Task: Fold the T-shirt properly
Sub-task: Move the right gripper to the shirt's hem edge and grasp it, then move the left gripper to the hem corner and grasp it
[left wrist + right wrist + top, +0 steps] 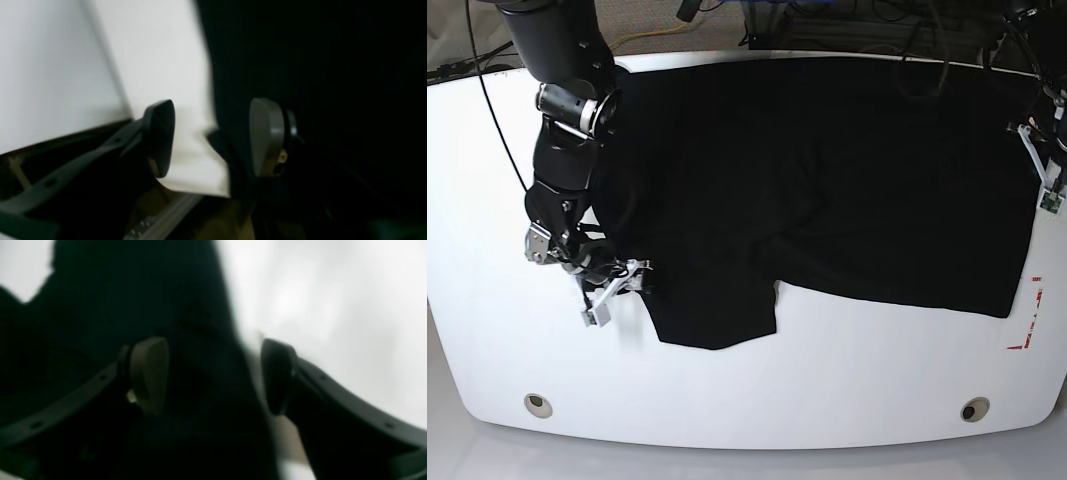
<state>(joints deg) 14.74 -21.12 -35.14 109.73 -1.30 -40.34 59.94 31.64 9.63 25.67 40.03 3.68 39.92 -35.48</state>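
The black T-shirt [827,170] lies spread over the white table [827,380], one sleeve [717,310] pointing toward the front edge. At the shirt's left side my right gripper [617,292] is low and open. In the right wrist view the right gripper [213,376] straddles the fabric edge [200,340], with one finger [150,375] over cloth and the other over table. At the shirt's right edge my left gripper [1039,172] is also open. The left gripper [213,136] is high above the cloth, with nothing between its fingers.
Two round holes [539,404] [974,409] sit near the table's front edge. Red marks [1027,330] are at the front right. Cables [907,40] run along the back edge. The right arm's dark body [567,130] rises over the shirt's left side.
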